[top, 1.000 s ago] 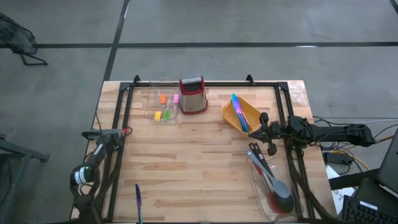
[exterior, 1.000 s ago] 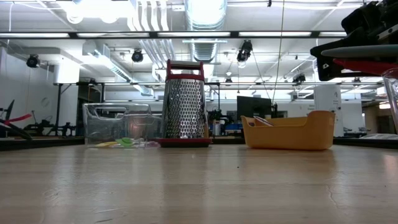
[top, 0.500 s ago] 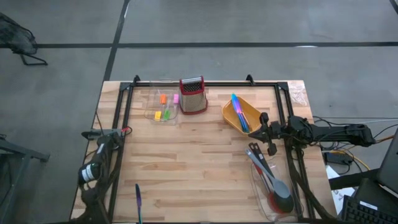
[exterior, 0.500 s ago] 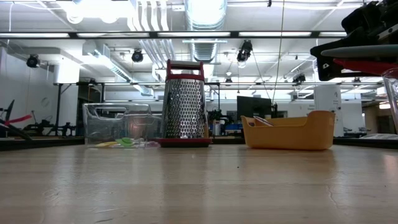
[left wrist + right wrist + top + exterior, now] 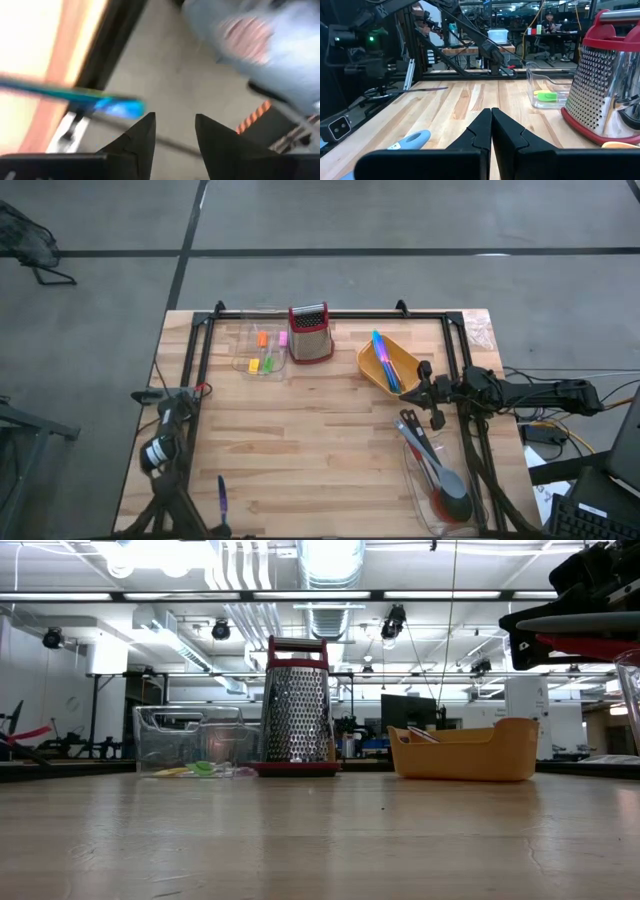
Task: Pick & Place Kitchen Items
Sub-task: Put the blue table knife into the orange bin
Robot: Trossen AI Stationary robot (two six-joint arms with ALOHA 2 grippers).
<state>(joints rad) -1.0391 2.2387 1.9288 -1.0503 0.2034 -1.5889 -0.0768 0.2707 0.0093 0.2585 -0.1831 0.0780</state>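
From above, the left pincer (image 5: 157, 452) hangs at the worktop's (image 5: 320, 430) near edge, and the blue utensil (image 5: 221, 502) lies lengthwise just beside it, toward the near edge. In the left wrist view its fingers (image 5: 142, 135) stand apart, holding nothing. The right pincer (image 5: 491, 125) is shut and empty, far across.

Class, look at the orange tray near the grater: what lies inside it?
Inside the orange tray lie slim blue and purple utensils, seen from above. From table height, the tray wall hides nearly all of them.

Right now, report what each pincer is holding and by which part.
Nothing is held. Left pincer is open and empty beside the table's near edge; right pincer is shut on nothing.
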